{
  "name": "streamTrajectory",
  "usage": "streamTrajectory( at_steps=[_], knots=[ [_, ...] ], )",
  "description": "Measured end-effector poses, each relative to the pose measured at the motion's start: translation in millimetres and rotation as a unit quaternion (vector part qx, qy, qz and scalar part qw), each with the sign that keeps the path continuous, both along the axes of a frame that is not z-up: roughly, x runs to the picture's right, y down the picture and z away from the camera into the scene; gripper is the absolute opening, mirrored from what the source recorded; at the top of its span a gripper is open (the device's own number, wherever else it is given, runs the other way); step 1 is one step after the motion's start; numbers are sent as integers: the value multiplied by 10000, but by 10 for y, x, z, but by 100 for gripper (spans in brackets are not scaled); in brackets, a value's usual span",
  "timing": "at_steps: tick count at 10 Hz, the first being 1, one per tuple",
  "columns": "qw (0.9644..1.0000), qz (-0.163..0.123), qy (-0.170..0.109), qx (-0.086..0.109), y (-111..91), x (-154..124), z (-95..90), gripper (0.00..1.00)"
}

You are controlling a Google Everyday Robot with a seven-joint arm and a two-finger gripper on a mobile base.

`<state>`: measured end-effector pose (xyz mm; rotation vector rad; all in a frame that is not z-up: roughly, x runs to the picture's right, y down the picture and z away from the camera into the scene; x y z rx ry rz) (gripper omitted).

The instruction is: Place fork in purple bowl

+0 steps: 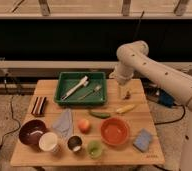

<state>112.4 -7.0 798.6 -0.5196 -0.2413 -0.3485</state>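
Note:
The fork (90,92), slim and grey, lies in the right half of the green tray (82,75) at the back of the wooden table, next to a thicker white utensil (74,88). The purple bowl (31,132) stands at the front left corner and holds nothing. My gripper (124,92) hangs from the white arm, pointing down over the table just right of the tray, above and to the right of the fork. It is far from the purple bowl.
An orange bowl (114,131) stands front centre-right. A white cup (49,142), a metal cup (74,144) and a green cup (94,148) line the front. A blue cloth (64,122), a round fruit (84,124), a green vegetable (100,114), a yellow item (125,108) and a blue sponge (143,140) lie around them.

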Motion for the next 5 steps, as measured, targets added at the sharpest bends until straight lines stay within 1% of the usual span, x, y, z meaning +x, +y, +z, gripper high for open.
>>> streamTrajectory(
  at_steps=[1,2,3,4,5],
  knots=[
    [9999,-89,-96,65,-72,-158,42,80],
    [9994,-223,-226,134,-170,-364,129,80],
    [9990,-287,-317,156,-240,-506,212,80],
    [9986,-321,-401,144,-270,-624,271,80],
    [9978,-352,-543,102,-273,-795,353,80]
  ],
)
